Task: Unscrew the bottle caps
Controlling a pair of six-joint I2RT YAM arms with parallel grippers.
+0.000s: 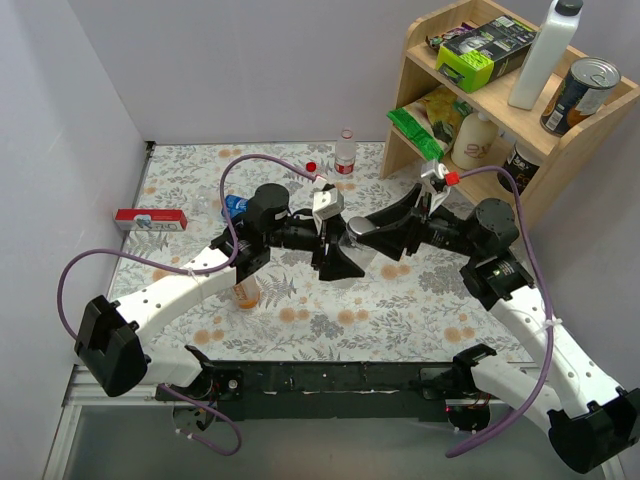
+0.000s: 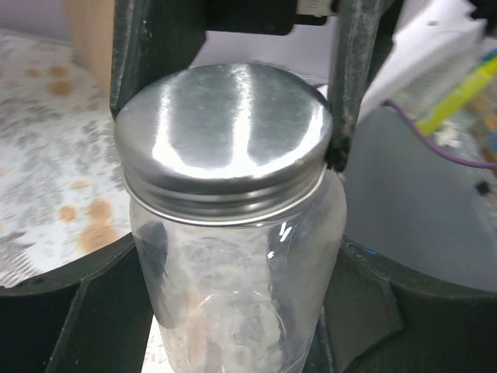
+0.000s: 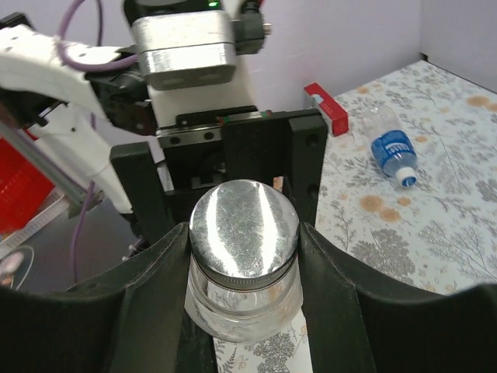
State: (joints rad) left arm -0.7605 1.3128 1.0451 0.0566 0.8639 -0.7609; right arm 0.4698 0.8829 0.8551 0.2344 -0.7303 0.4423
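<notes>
Sitting between right tool [image 3: 245,237] fingers [image 3: 159,272] — silver cap [image 3: 245,217]

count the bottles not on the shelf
4: red-labelled bottle standing at the back, blue-labelled bottle lying left, orange bottle under the left arm, clear jar between left gripper and right gripper. More may hide.

I find no word, number or brand that I can read anywhere around my jaws. The bottle [image 3: 392,148] lying on the table, off to the left of where my two pairs of jaws meet, wears a blue label with white marks too blurred to make out, and the red box [image 3: 326,109] beyond it gives me nothing legible. On the shelf [image 1: 402,100] far to the right of my jaws, the green-and-black box [image 1: 487,47] and the can [image 1: 580,95] carry print too small to read.
</notes>
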